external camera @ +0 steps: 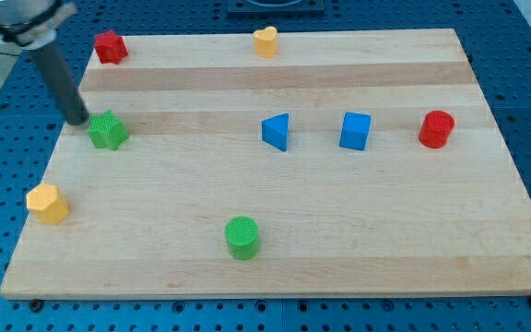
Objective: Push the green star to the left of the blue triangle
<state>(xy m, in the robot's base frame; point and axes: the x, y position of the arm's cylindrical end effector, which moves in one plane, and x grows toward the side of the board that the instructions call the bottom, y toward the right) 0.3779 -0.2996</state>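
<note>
The green star (108,131) lies on the wooden board (275,231) at the view's left. The blue triangle (277,131) lies near the board's middle, well to the right of the star at about the same height. My tip (78,121) is at the end of the dark rod that slants in from the view's top left. It stands just left of the green star and slightly above it, close to or touching its edge.
A blue cube (356,130) and a red cylinder (437,128) lie right of the triangle. A red block (110,46) and a yellow heart (265,41) sit along the top edge. A yellow block (47,203) lies bottom left, a green cylinder (242,237) bottom centre.
</note>
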